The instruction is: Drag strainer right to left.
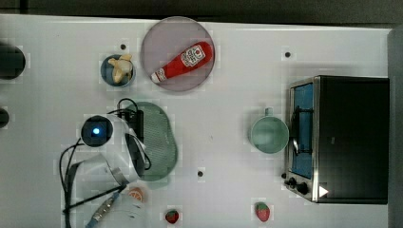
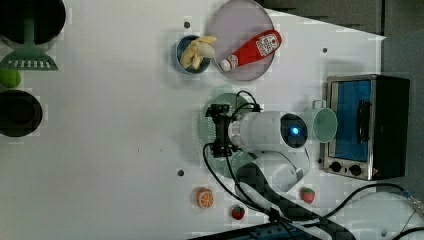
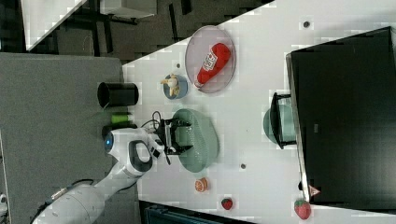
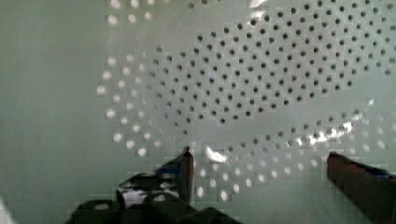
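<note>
Strainer [image 1: 159, 142]: pale mint-green oval colander, perforated bottom, upright and empty on white bench, mid-bench toward top view's left.

The ketchup bottle [image 1: 183, 61] carries a white label, but its letters are too small to read.

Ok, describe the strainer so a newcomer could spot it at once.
Start at the toaster oven on the top view's right and cross the white table leftward, past the round mint mug. The strainer lies under the arm's open fingers: a larger pale-green oval, its bottom dotted with holes.
</note>
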Robot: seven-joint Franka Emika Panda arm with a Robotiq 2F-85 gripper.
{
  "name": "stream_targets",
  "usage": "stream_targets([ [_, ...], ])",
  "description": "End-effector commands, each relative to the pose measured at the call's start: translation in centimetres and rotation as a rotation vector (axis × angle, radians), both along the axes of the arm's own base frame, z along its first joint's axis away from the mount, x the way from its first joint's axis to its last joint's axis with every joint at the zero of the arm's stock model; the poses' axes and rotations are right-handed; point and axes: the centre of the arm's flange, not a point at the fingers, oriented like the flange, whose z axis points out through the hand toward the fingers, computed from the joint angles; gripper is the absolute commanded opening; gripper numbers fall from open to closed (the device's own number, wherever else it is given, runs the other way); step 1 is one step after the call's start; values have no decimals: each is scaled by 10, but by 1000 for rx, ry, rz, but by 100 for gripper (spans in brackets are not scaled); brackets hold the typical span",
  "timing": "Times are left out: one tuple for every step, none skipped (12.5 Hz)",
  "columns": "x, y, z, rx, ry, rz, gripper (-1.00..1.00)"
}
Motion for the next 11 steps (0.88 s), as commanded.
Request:
stream_targets([
  [-7,63,9,23,-16,-12,100],
  [-7,75,8,33,-17,-15,100],
  [-7,85,6,42,-14,-27,100],
  [-6,95,6,52,-13,-34,100],
  [-6,104,6,59,-9,-37,100],
  [-6,113,5,65,-1,-39,100],
  [-6,121,6,71,2,-37,100],
  [-7,128,6,75,7,-34,100],
  [-7,135,6,79,9,-29,100],
  [-7,141,8,83,7,-26,100],
  [-8,146,9,85,9,-30,100],
])
